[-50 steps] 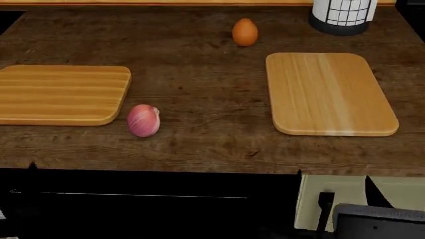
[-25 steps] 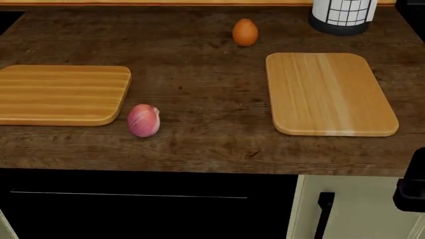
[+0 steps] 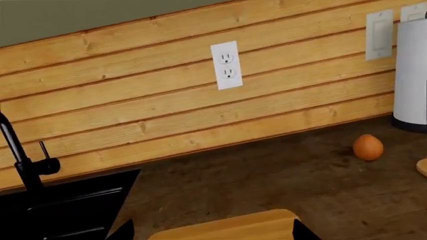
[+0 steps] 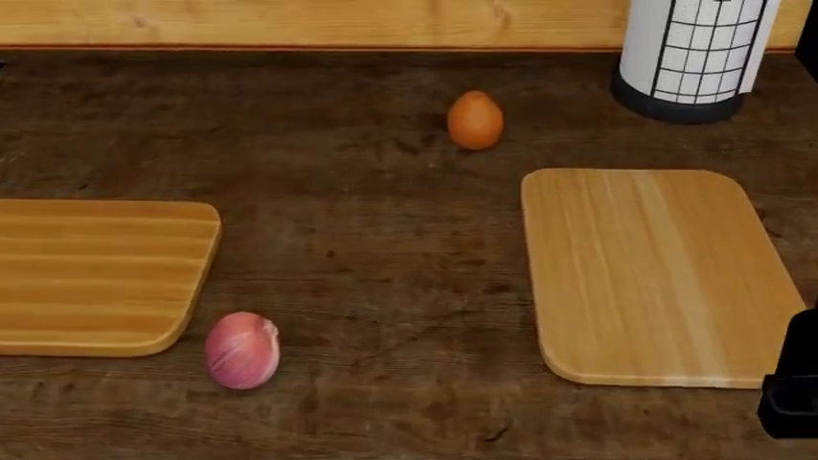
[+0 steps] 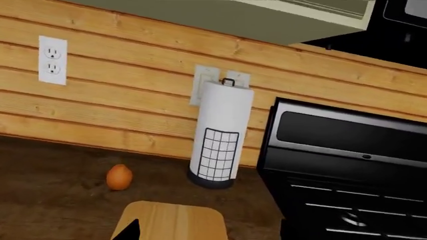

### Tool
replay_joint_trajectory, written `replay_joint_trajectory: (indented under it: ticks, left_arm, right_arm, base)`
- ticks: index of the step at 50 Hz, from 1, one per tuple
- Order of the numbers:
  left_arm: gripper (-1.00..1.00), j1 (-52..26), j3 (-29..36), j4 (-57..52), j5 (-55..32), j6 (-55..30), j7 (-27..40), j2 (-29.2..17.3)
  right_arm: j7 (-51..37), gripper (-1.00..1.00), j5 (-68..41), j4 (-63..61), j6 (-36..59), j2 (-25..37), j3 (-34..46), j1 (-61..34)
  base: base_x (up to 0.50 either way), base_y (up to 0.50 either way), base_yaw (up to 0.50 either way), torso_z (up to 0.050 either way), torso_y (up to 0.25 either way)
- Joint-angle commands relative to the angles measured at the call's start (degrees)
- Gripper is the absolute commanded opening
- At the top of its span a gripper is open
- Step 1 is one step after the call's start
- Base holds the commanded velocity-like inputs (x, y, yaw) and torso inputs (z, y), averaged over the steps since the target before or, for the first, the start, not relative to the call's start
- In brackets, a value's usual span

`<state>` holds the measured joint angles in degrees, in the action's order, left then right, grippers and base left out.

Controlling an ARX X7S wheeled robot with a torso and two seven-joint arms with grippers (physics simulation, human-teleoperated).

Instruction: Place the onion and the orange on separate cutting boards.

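Since both roll easily, onion [image 4: 241,350] and orange [image 4: 474,120] need centred side grips.
Firm, smooth, light; jaws' state cannot be told.

Striped golden cutting board [image 4: 96,276] runs off the head view's left edge; paper towel roll [image 4: 696,53] is cropped on top.

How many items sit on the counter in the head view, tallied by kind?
Cutting boards: 2, striped golden board and pale tan board
Onion: 1
Orange: 1
Paper towel holder: 1
Total: 5
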<state>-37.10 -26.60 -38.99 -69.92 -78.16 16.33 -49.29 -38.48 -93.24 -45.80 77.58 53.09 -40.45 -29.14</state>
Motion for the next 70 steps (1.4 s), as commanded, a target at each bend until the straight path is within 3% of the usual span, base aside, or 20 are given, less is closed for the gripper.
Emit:
replay_joint_trajectory:
  ticks: [1,16,19,21,23,30,36,40,53,66,69,70]
  left_arm:
    - [1.0,0.08,-0.35,0.04,-1.63,-0.77,-0.84,-1.13]
    - [1.0,-1.86,0.92,1.29,-2.59,0.24,-3.05,-3.78]
    - [1.0,0.18,0.07,-0.27,-3.95,1.22,-8.29,-4.96]
    - [1.0,0.71,-4.03,-0.66,-11.78,0.53,-9.09,-5.19]
    - [1.0,2.35,-6.59,1.71,-26.98,1.06,-1.4,-7.35]
    - [1.0,9.98,-16.06,-0.28,-44.05,3.82,3.56,-10.35]
    - [1.0,13.7,-18.67,-3.54,-54.56,8.2,8.73,-12.47]
    - [1.0,14.56,-15.1,-5.63,-56.6,11.21,11.95,-15.19]
    - [1.0,10.59,-2.2,-8.28,-49.04,11.58,10.12,-13.18]
    - [1.0,-4.07,16.56,-7.5,-48.73,15.35,12.08,-15.22]
    - [1.0,1.12,12.35,-9.09,-49.52,15.43,11.84,-13.88]
    - [1.0,4.09,12.42,-12.52,-43.4,9.13,7.71,-10.88]
  right_arm:
    - [1.93,1.0,1.39,-0.85,-0.11,0.42,0.35,-0.11]
    - [-0.28,1.0,-2.08,0.18,-1.84,3.08,0.18,-0.93]
    - [-2.1,1.0,-4.45,1.75,-3.26,2.31,0.17,-0.54]
    - [-1.8,1.0,-3.89,1.79,-3.34,2.72,0.64,-1.09]
    - [-0.98,1.0,-2.78,1.33,-3.04,2.56,0.62,-0.96]
    - [1.36,1.0,0.33,0.9,-2.93,1.9,0.87,-0.97]
    - [2.94,1.0,3.13,-0.32,-2.4,1.18,0.88,0.33]
    - [4.16,1.0,5.01,-0.63,-2.26,0.92,1.39,0.82]
    - [4.06,1.0,5.49,-0.1,-2.96,1.33,2.6,0.53]
    - [1.08,1.0,2.94,3.03,-4.62,3.82,8.02,-5.1]
    - [-0.51,1.0,1.78,2.96,-4.09,2.6,4.7,-1.28]
    - [-2.65,1.0,-2.25,2.92,-4.16,4.64,4.1,-1.11]
  base:
    - [0.5,0.0,0.0,0.0,0.0]
    - [0.5,0.0,0.0,0.0,0.002]
    - [0.15,0.0,0.0,0.0,0.004]
    - [0.0,0.0,0.0,0.0,0.0]
    - [0.0,0.0,0.0,0.0,0.0]
    - [0.0,0.0,0.0,0.0,0.0]
    - [0.0,0.0,0.0,0.0,0.0]
    - [0.0,0.0,0.0,0.0,0.0]
    - [0.0,0.0,0.0,0.0,0.0]
    - [0.0,0.0,0.0,0.0,0.0]
    - [0.0,0.0,0.0,0.0,0.0]
    - [0.0,0.0,0.0,0.0,0.0]
